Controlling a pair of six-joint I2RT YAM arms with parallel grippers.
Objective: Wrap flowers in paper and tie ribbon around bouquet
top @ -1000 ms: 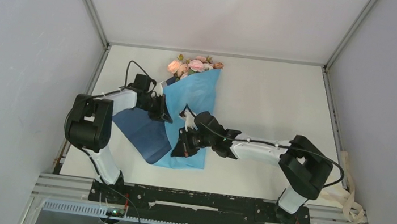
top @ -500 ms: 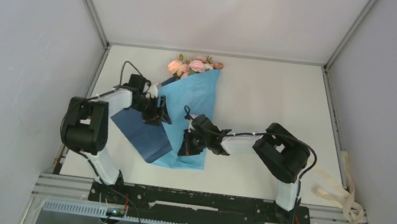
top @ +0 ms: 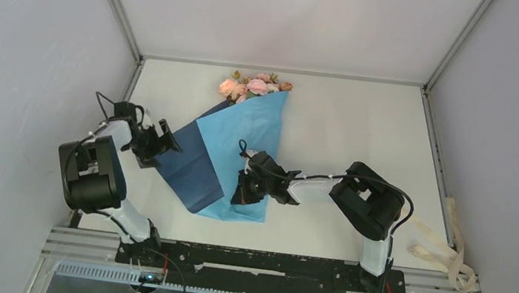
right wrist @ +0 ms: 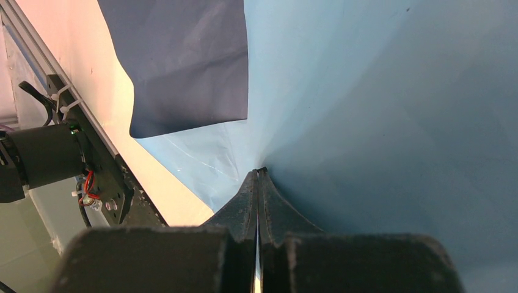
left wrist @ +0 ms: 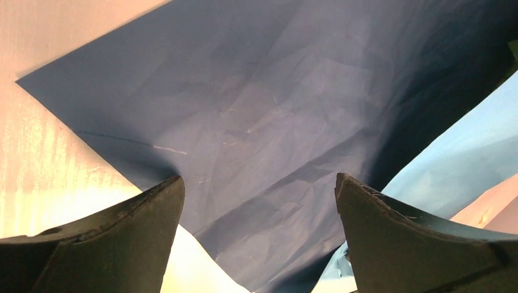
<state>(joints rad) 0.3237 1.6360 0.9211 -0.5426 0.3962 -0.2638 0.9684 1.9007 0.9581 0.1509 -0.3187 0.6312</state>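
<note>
Light blue and navy, that's one sheet of paper point(top: 243, 133) lying on the white table point(top: 352, 124). The blue side is folded across the middle and a navy flap is spread flat to the left. One bunch of flowers point(top: 253, 84) pokes out at the far end of the fold. They're pink and peach blooms, too small from here for an exact count, and the stems are hidden under the paper. There are two arms with two fingers each. The left gripper point(left wrist: 256, 183) is spread wide with nothing between its fingers, hovering at the left edge of the navy flap, and I can't tell if it touches. The right gripper point(right wrist: 258, 174) is closed tight, its tips down against the light blue paper near the sheet's near corner, with creases fanning out from that spot. I honestly can't tell if any paper is pinched in there or if it's only pressing on it. One cream ribbon point(top: 455, 254) hangs in loops over the right edge of the table, well apart from everything else.
</note>
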